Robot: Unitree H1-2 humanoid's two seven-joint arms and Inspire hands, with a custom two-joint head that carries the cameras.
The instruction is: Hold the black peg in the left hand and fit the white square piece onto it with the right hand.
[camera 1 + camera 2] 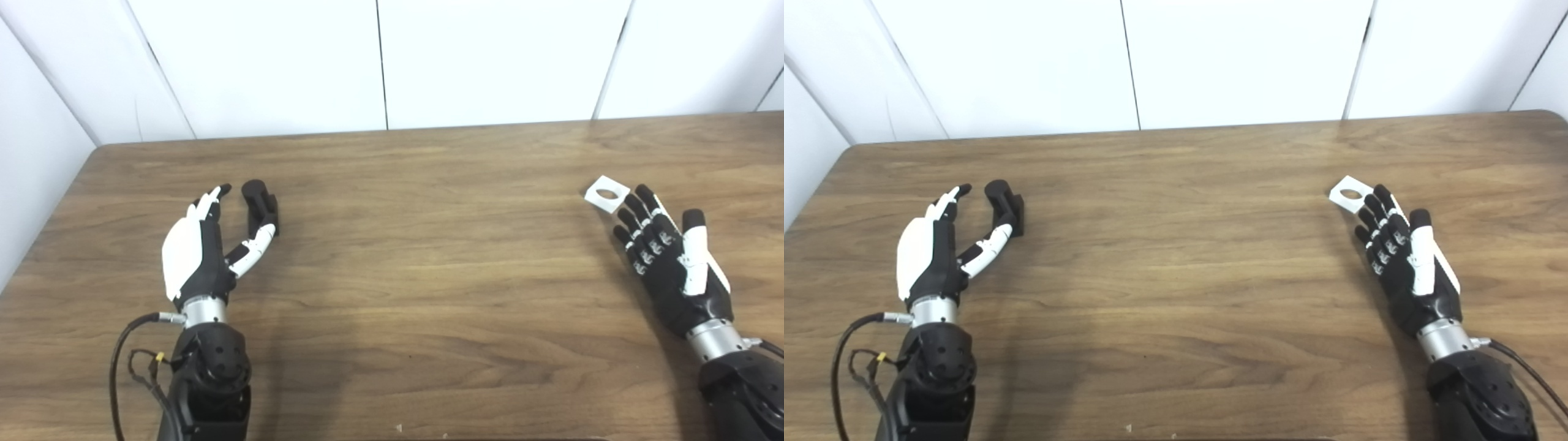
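Observation:
The black peg (260, 202) stands on the wooden table (416, 257) at the left, on its square base. My left hand (205, 251) is open just in front of it, fingers to the peg's left and the thumb tip reaching its base; it holds nothing. The white square piece (606, 193) with a round hole lies flat on the table at the right. My right hand (670, 263) is open, palm up, with its fingertips right beside the piece's near edge. Both also show in the right eye view: peg (1003, 205), piece (1350, 193).
White wall panels (380, 61) stand behind the table's far edge, and a white wall closes the left side. A black cable (125, 343) loops beside my left forearm.

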